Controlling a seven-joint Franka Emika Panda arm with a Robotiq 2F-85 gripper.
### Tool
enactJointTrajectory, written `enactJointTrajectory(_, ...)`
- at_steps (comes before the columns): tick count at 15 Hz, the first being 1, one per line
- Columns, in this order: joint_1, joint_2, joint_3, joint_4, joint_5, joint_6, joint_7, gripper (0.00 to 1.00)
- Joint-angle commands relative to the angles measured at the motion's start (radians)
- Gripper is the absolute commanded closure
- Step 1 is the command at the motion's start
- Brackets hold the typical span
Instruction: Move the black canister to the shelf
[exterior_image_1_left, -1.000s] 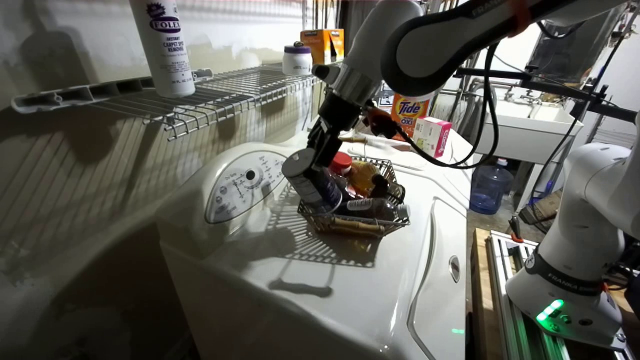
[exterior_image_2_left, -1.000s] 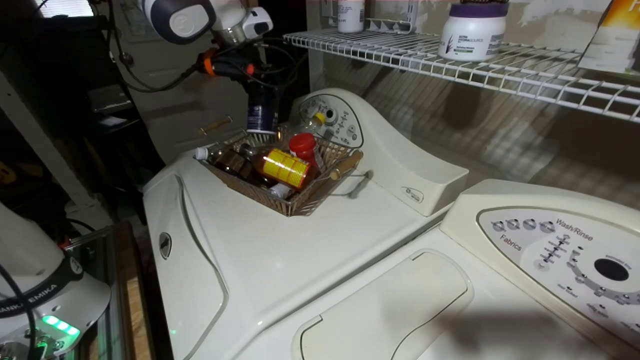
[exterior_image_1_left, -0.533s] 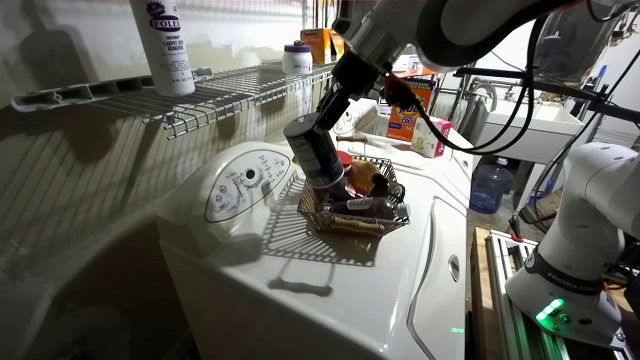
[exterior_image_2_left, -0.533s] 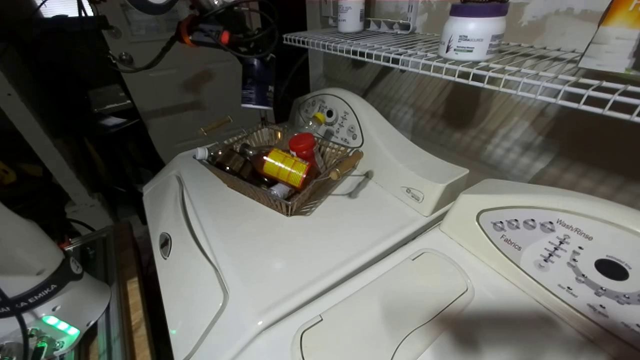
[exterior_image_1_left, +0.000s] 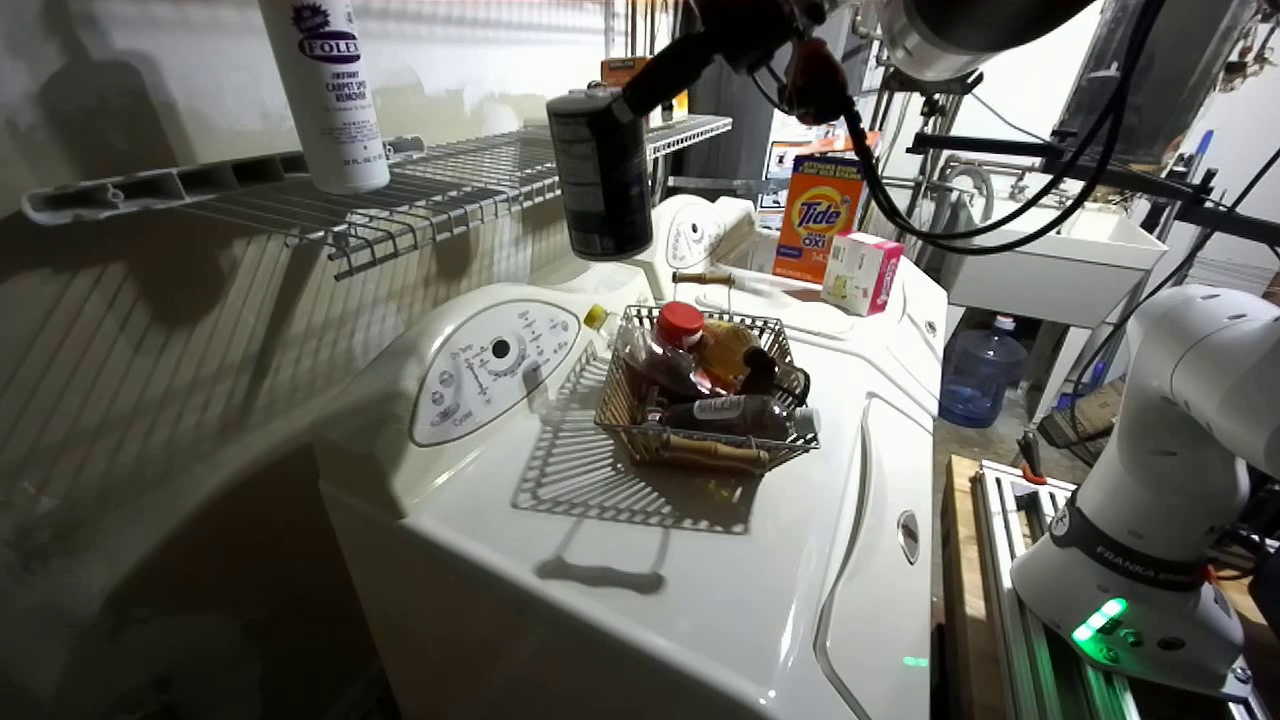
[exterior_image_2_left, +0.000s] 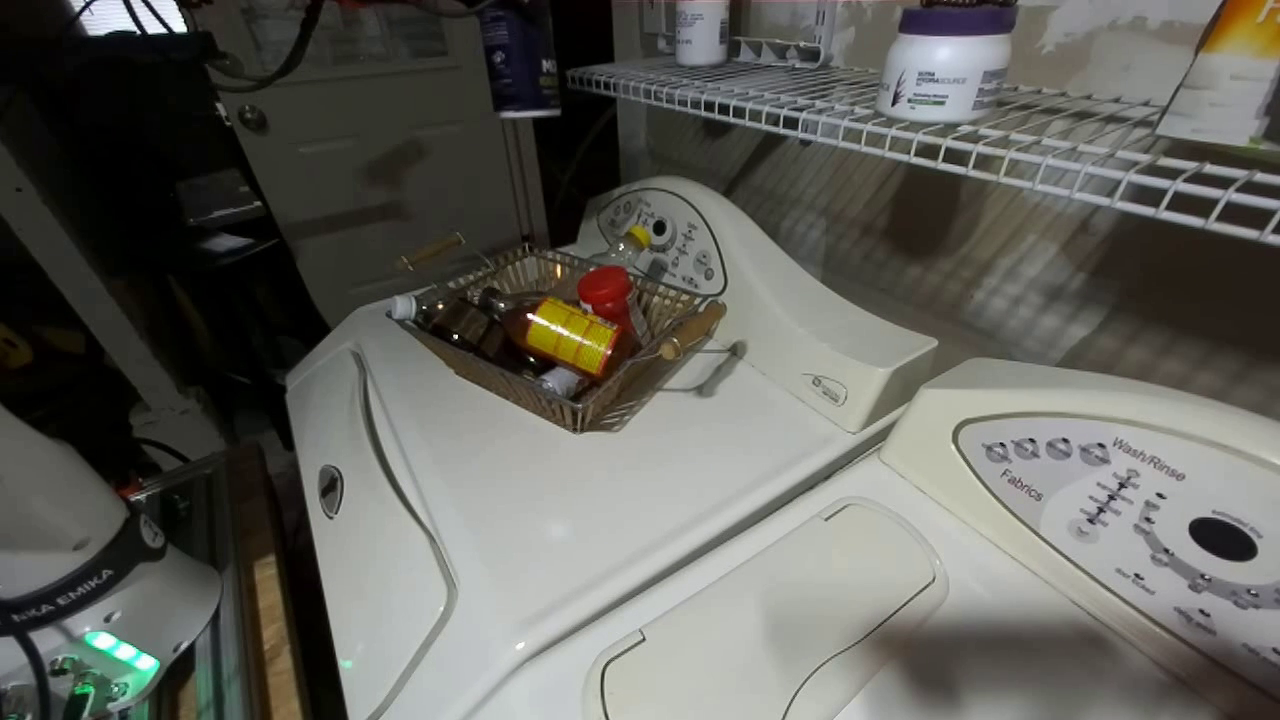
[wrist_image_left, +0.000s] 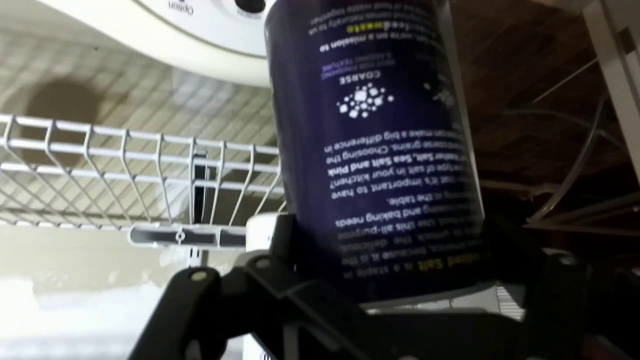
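Note:
The black canister (exterior_image_1_left: 600, 180) is a dark cylinder with a printed label that looks navy in the wrist view (wrist_image_left: 375, 140). It hangs nearly upright in the air in front of the shelf (exterior_image_1_left: 470, 200), above the basket. In an exterior view only its lower part (exterior_image_2_left: 524, 65) shows, left of the shelf's far end (exterior_image_2_left: 1000, 165). My gripper (exterior_image_1_left: 625, 105) is shut on the canister near its top; the fingers (wrist_image_left: 392, 245) clasp both sides in the wrist view. The shelf's front rail (wrist_image_left: 135, 155) shows left of the canister there.
A white spray bottle (exterior_image_1_left: 335, 110), a white jar with purple lid (exterior_image_2_left: 945, 65) and an orange box (exterior_image_1_left: 625, 72) stand on the shelf. A wire basket (exterior_image_1_left: 715, 455) of bottles stands on the white machine below. A Tide box (exterior_image_1_left: 815, 215) stands farther back.
The gripper has lifted the canister up out of the basket to about shelf height. The canister has gone from tilted to nearly upright. The basket and its bottles stay in place.

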Motion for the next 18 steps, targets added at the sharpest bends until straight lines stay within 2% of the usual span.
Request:
enactJointTrajectory(1, 0.003, 0.057, -0.014, 0.107, -0.055, 0.06, 0.038, 0.32)
enactJointTrajectory(2, 0.024, 0.011, -0.026, 0.035, -0.041, 0.035, 0.024, 0.07)
enactJointTrajectory(8, 0.0, 0.044, -0.01, 0.079, -0.024, 0.043, 0.006, 0.07)
enactJointTrajectory(9, 0.0, 0.044, -0.01, 0.079, -0.024, 0.043, 0.006, 0.32)
enactJointTrajectory(10, 0.005, 0.051, -0.023, 0.081, -0.055, 0.061, 0.046, 0.32)
enactJointTrajectory(12, -0.001, 0.069, -0.029, 0.106, -0.059, 0.092, 0.045, 0.32)
enactJointTrajectory(13, -0.014, 0.078, -0.019, 0.118, -0.029, 0.109, 0.019, 0.32)
enactJointTrajectory(18, -0.014, 0.157, -0.047, 0.213, -0.018, 0.198, -0.002, 0.32)
